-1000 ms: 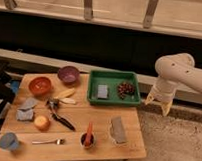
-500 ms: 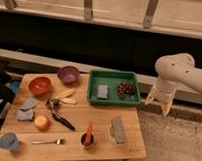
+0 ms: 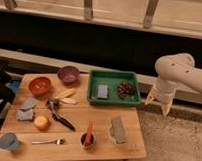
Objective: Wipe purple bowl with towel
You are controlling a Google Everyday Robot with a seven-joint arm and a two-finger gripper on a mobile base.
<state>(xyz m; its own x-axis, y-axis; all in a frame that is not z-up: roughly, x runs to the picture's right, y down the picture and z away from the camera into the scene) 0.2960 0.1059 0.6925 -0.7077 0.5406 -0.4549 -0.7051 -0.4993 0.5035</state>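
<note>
Nothing that we can make out has moved since the earlier frames: the arm (image 3: 181, 73) hangs in the same place off the right end of the desk (image 3: 93, 117), and every object lies where it lay. The end effector (image 3: 158, 103) points downward beside the desk's right edge, just past the green tray (image 3: 113, 83), over the floor rather than over the desk. Its two pale fingers (image 3: 166, 108) stand spread apart with nothing between them, so we read it as released and holding nothing.

We find the purple bowl (image 3: 68, 74) upright at the back of the desk, left of the green tray and behind and to the right of the orange bowl (image 3: 40, 85). It is well apart from the end effector, with the whole tray between them. The towel (image 3: 27, 110), a crumpled grey-blue cloth, lies near the desk's left edge, in front of the orange bowl and apart from the purple bowl.

Inside the tray we see a grey block (image 3: 102, 91) on the left and a dark red cluster (image 3: 125, 89) on the right. Nearer the front lie an orange fruit (image 3: 41, 122), a black-handled tool (image 3: 61, 118), a fork (image 3: 48, 141), a dark cup (image 3: 88, 140) with a red stick standing in it, and a grey object (image 3: 118, 129) whose kind we cannot tell.
</note>
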